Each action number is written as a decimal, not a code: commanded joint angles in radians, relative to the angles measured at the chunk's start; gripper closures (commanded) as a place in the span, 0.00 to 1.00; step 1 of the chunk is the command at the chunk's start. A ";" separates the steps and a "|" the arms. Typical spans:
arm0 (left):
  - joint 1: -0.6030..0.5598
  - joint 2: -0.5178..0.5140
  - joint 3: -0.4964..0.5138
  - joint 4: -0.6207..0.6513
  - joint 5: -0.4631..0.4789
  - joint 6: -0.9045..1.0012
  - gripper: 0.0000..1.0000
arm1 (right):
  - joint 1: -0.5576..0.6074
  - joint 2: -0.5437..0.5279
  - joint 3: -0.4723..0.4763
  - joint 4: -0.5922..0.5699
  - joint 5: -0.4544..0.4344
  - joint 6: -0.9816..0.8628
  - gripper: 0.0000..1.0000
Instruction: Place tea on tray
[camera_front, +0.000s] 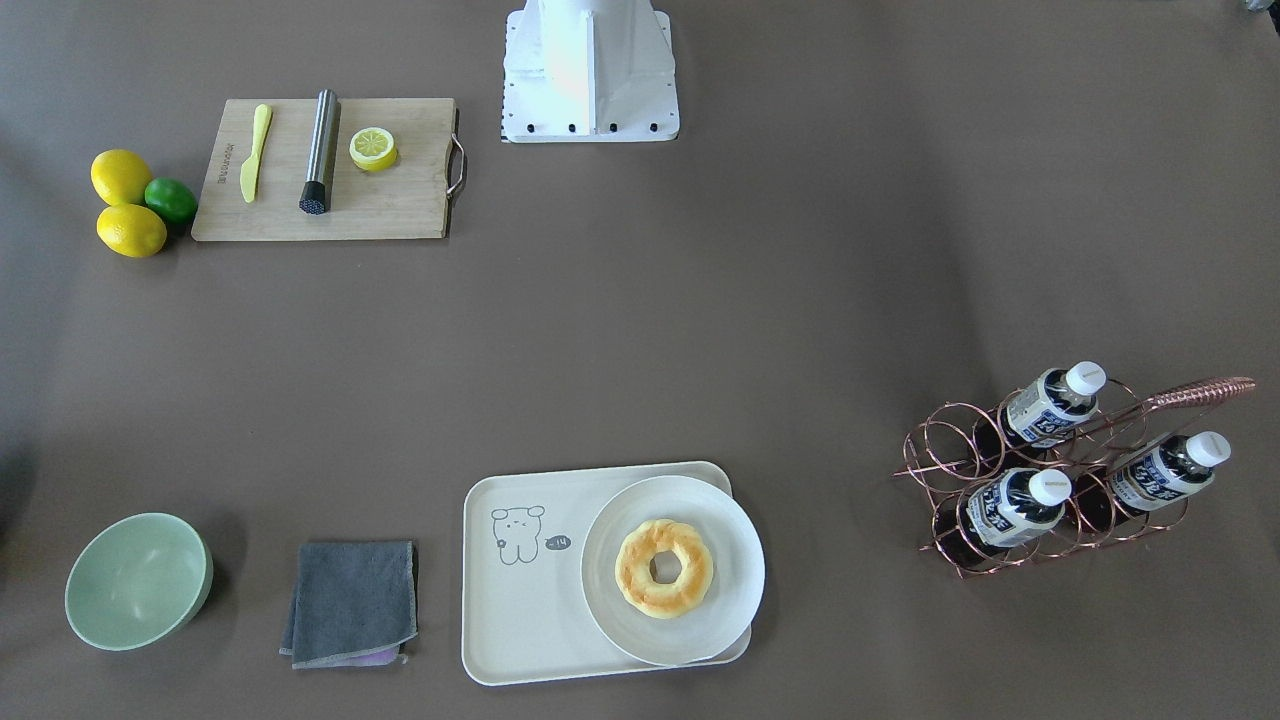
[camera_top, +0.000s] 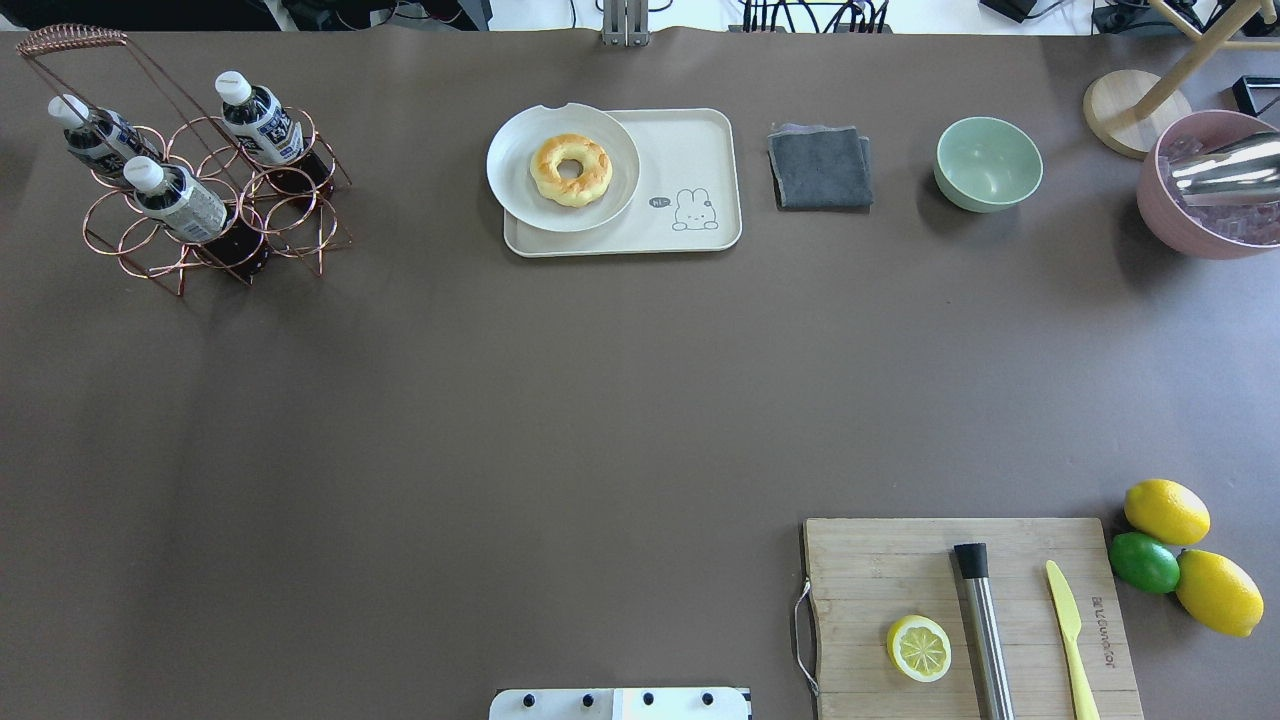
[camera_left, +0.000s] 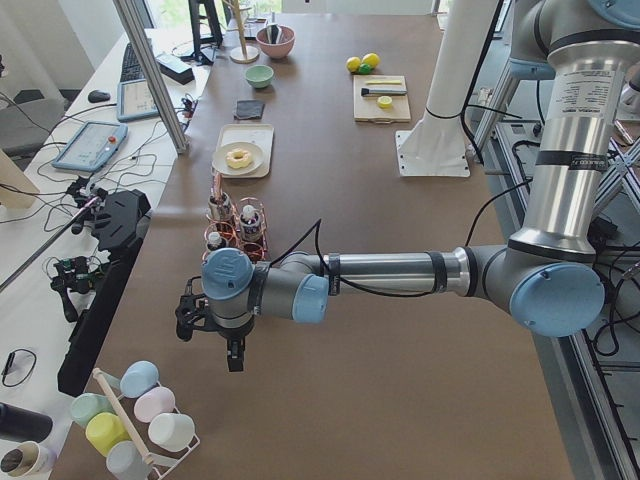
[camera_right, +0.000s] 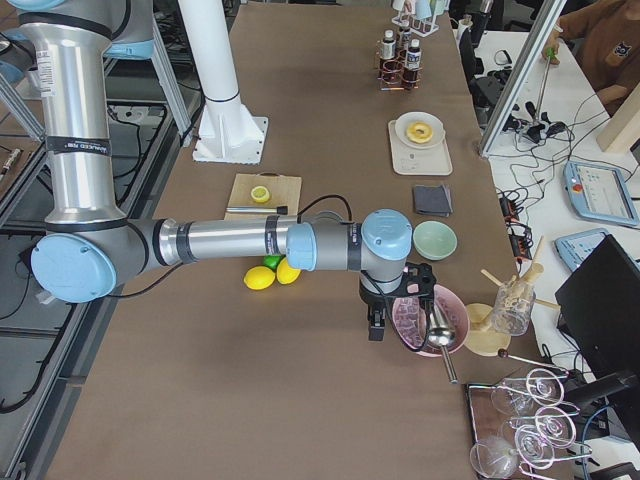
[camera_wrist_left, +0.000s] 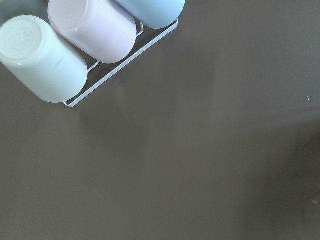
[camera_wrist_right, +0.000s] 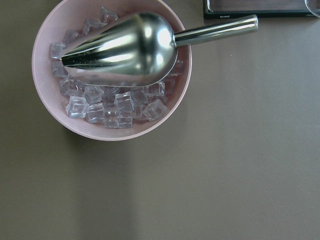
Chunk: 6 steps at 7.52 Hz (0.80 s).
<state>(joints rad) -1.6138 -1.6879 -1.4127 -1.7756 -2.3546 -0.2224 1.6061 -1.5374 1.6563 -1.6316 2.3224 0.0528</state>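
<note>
Stretched out level and low over the left end of the counter (camera_top: 600, 400): the left arm (camera_left: 385, 272), forearm horizontal, wrist turned so that the left end effector (camera_left: 236, 360) points straight down above bare surface, near a rack of upturned pastel cups (camera_wrist_left: 42, 57). Holding nothing; open or closed, impossible to tell from the side view alone. At the opposite end, the right arm (camera_right: 220, 240) in much the same pose, forearm level, right end effector (camera_right: 378, 325) pointing down just beside a pink bowl (camera_wrist_right: 45, 115) of ice cubes with a metal scoop (camera_wrist_right: 125, 47) lying in it; jaw opening there also impossible to tell. Standing in a copper wire rack (camera_front: 1200, 390) on the robot's left side of the counter, along the far edge and apart from both end effectors: three bottles of tea (camera_top: 180, 198), white caps on. Farther along that same edge, well apart from the rack, the cream tray (camera_top: 690, 150), with a white plate (camera_top: 515, 190) bearing a doughnut (camera_top: 570, 168) over the half nearer the bottles, the half with the bear drawing bare.
</note>
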 joint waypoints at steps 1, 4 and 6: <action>0.000 0.004 0.000 -0.002 -0.002 0.000 0.02 | 0.000 -0.001 0.006 -0.001 0.002 0.001 0.00; 0.000 0.008 -0.008 -0.002 -0.002 0.000 0.02 | 0.000 -0.004 0.008 -0.001 0.026 0.002 0.00; 0.002 0.008 -0.008 -0.002 -0.002 0.000 0.02 | 0.000 -0.004 0.010 -0.001 0.029 0.002 0.00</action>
<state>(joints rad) -1.6137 -1.6794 -1.4196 -1.7779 -2.3562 -0.2224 1.6061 -1.5413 1.6644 -1.6321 2.3479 0.0552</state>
